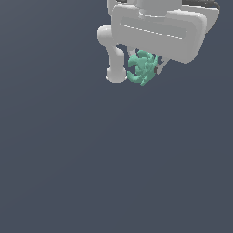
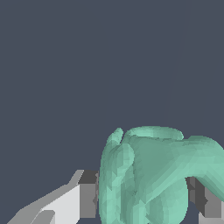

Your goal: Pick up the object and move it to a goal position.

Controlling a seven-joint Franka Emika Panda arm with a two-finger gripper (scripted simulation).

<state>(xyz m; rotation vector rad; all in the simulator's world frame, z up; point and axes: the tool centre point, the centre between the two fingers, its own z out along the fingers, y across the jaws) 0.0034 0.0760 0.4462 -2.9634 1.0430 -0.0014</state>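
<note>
Object [image 2: 148,175] fills wrist view, seated between gripper [image 1: 136,75] fingers [image 2: 83,199], apparently clamped; no goal marker visible.

Teal-green lumpy object [image 1: 143,67], curved claw-like lobes, clamped in gripper [image 1: 142,72]

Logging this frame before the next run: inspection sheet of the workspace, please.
Surface: plain dark grey-blue ground, no markings seen.
Job's things: teal object, a lumpy cluster of curved lobes, sits between the jaws; in the wrist view it fills the space between both pads.
Goal position: nothing seen.
Clutter: nothing seen.
Grippers: white gripper shut on the teal object, a dark pad on each side of it in the wrist view; whether it is lifted off the ground cannot be told.
Cables: nothing seen.
Surroundings: nothing seen beyond the flat ground.
</note>
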